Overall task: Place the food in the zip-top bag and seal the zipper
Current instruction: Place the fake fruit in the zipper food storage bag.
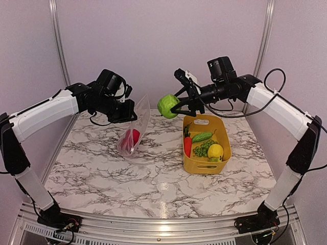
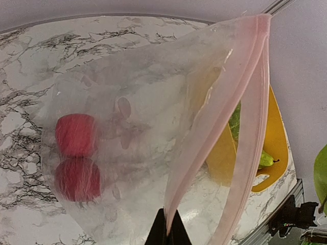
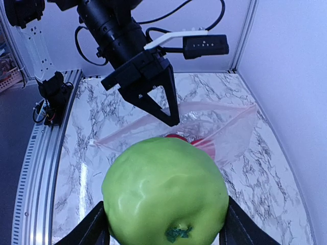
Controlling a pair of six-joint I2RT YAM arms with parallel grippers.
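- One green apple (image 3: 166,196) sits clamped in the right gripper (image 1: 172,106), held in the air.
- The left gripper (image 2: 167,230) is pinched together on the zipper (image 2: 225,117), holding the zip-top bag (image 2: 127,102) up with its mouth only narrowly open.
- Bring the apple over the gap just beyond the left gripper's tips, lower it well inside, and release it near the red fruit (image 2: 75,133).

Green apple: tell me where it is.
Overhead view, centre: the green apple is held aloft by the right gripper, between the bag and the yellow basket.
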